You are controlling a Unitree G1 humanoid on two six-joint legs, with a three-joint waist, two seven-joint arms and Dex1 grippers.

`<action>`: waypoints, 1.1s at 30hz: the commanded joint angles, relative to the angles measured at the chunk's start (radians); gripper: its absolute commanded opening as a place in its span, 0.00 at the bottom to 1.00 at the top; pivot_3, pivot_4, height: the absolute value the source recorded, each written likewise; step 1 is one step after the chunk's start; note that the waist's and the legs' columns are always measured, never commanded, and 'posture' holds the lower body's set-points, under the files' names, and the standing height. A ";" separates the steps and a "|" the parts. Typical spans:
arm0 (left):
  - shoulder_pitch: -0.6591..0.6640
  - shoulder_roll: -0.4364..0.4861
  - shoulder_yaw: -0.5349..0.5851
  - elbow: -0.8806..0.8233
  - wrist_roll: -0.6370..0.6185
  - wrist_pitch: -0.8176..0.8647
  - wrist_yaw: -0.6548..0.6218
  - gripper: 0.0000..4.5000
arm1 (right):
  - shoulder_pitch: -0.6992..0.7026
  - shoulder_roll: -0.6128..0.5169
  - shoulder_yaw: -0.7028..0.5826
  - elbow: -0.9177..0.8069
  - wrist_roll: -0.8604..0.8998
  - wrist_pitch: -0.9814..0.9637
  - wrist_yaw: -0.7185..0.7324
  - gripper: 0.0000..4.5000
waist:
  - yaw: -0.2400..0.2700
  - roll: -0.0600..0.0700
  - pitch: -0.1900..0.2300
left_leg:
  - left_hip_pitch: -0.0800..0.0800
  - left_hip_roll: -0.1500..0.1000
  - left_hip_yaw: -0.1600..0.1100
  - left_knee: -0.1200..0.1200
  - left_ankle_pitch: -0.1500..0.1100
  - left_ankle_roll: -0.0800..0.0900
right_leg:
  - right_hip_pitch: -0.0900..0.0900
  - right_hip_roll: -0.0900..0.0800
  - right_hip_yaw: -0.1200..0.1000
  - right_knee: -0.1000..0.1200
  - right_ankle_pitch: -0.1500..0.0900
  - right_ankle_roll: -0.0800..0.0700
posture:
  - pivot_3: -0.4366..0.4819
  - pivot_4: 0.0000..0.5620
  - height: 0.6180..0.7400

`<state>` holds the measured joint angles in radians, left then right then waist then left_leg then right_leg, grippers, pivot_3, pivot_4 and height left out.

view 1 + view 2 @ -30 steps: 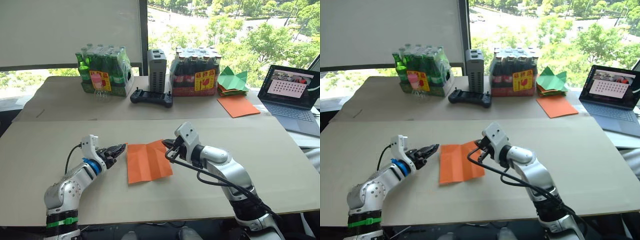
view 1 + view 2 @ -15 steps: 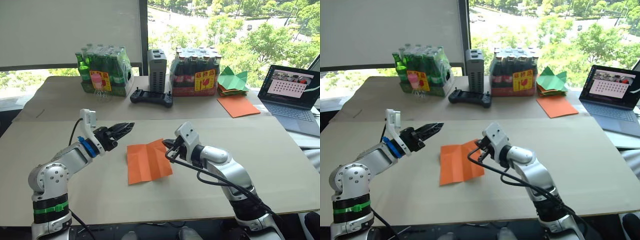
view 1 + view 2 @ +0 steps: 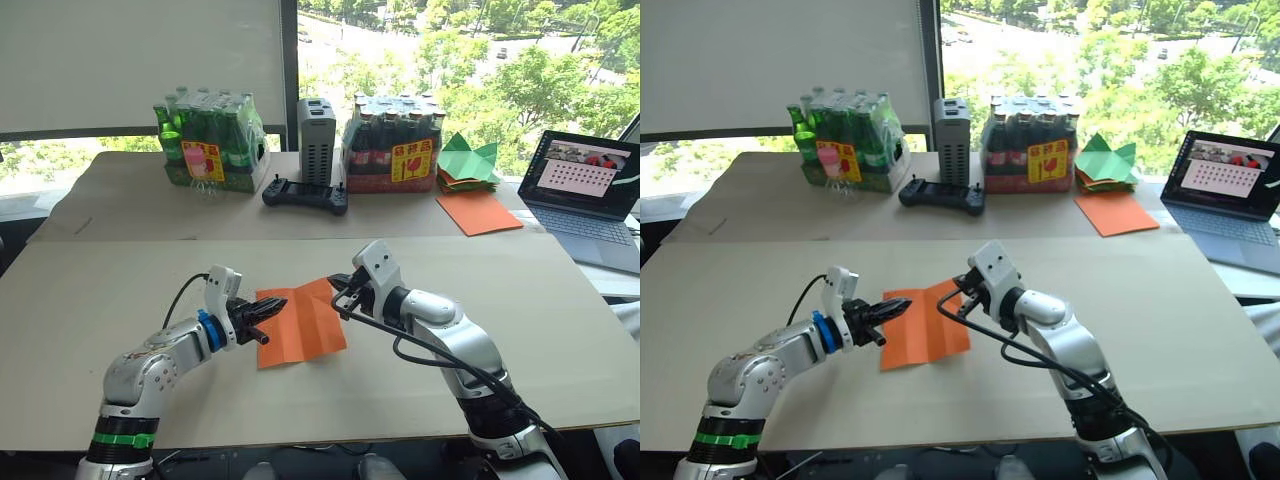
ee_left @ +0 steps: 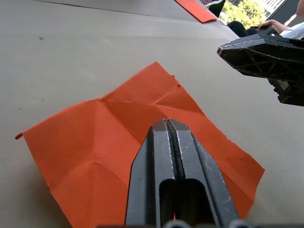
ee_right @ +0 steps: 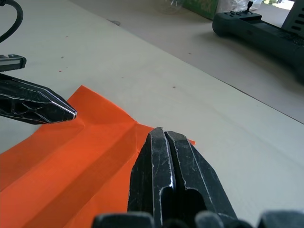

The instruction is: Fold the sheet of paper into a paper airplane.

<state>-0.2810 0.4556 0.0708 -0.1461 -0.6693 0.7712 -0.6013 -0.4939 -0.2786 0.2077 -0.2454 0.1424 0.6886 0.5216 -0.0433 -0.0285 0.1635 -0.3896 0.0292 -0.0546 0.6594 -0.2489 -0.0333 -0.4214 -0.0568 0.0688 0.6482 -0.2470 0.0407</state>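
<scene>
Both closed, empty-handed, the left tool (image 3: 272,303) and right tool (image 3: 338,287) flank the sheet of paper (image 3: 300,325).

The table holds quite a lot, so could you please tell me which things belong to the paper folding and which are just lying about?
For the job:
creased orange sheet of paper
left end effector
right end effector

Lying about:
smooth orange sheet
green paper shapes
bottle packs
controller
laptop

No writing can be made out anywhere. The yellow-and-red labels (image 3: 203,160) on the green bottle pack and on the dark bottle pack (image 3: 407,160) carry print too small to read. The laptop screen (image 3: 586,167) shows rows of marks, also illegible.
</scene>
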 commanded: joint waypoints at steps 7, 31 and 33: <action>-0.014 0.014 -0.077 0.079 0.118 -0.065 -0.068 0.01 | -0.036 0.039 -0.045 0.009 0.033 0.008 -0.027 0.00 | -0.003 0.000 0.000 | 0.000 0.000 0.000 0.000 0.000 0.000 | 0.000 0.000 0.000 0.001 0.000 0.000 | 0.48 0.27 1.00; 0.018 0.007 -0.075 0.087 0.170 -0.086 -0.087 0.00 | -0.196 0.198 -0.174 0.240 0.144 0.211 -0.154 0.89 | -0.003 0.000 0.000 | 0.000 0.000 0.000 0.000 0.000 0.000 | 0.000 0.000 0.000 0.001 0.000 0.000 | 0.48 0.27 1.00; 0.019 0.007 -0.073 0.085 0.169 -0.085 -0.085 0.00 | -0.198 0.203 -0.178 0.246 0.153 0.230 -0.156 1.00 | -0.004 0.000 0.000 | 0.000 0.000 0.000 0.000 0.000 0.000 | 0.000 0.000 0.000 0.001 0.000 0.000 | 0.48 0.27 1.00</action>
<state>-0.2719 0.4594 -0.0049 -0.0441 -0.5095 0.6804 -0.6881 -0.6621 -0.0851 0.0505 0.0183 0.2634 0.9068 0.3679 -0.0469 -0.0281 0.1634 -0.3891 0.0295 -0.0547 0.6594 -0.2489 -0.0333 -0.4216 -0.0566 0.0687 0.6496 -0.2469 0.0405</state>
